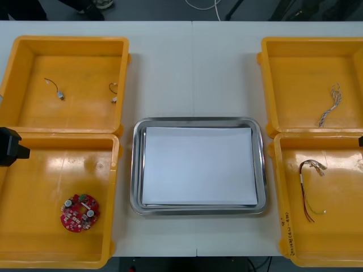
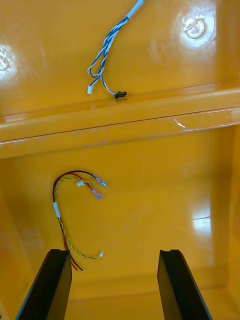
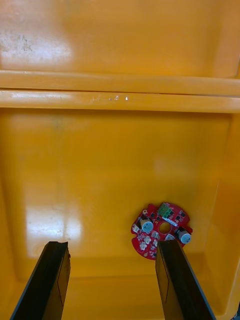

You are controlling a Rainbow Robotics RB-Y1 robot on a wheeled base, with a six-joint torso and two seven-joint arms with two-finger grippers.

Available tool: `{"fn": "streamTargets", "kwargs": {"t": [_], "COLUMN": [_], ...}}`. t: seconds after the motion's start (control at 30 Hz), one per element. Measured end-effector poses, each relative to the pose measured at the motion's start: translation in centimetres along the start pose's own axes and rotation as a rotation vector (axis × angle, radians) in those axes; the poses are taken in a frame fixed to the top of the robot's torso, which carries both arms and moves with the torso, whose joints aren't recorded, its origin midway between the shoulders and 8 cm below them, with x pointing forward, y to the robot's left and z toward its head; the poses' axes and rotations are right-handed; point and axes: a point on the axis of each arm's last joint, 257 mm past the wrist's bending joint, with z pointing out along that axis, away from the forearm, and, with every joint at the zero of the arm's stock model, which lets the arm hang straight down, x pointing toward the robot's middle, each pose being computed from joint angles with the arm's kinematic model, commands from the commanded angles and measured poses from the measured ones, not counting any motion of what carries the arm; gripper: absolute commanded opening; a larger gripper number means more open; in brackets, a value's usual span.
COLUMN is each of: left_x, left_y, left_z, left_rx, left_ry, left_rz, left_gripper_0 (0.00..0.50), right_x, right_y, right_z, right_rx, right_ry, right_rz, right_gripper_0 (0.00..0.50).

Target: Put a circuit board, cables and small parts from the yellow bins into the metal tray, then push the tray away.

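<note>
Your open left gripper (image 3: 111,247) has the circuit board (image 3: 161,230) just ahead but off-centre of its gap; your right gripper (image 2: 114,255) hangs open too.

The left arm (image 1: 10,146) shows as a black block at the nine o'clock edge of the front view. The right arm (image 1: 361,141) is a thin dark sliver at the three o'clock edge, about level with the left. The left gripper (image 3: 112,250) tilts downward, its two black fingers (image 3: 50,280) wide apart and parallel. The right gripper (image 2: 114,256) is posed alike, its fingers (image 2: 180,285) spread equally wide.
</note>
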Motion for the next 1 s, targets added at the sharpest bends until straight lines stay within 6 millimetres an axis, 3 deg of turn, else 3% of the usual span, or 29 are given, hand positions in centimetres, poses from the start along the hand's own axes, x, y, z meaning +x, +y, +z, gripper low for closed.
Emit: {"fn": "streamTargets", "kwargs": {"t": [1.0], "left_x": [0.09], "left_y": [-0.02], "left_z": [0.05], "left_rx": [0.001], "left_ry": [0.002], "left_rz": [-0.001], "left_gripper_0": [0.5], "right_x": [0.0], "right_y": [0.0], "right_z": [0.0], "right_rx": [0.0], "right_ry": [0.0], "right_rz": [0.0], "right_gripper_0": [0.5]}}
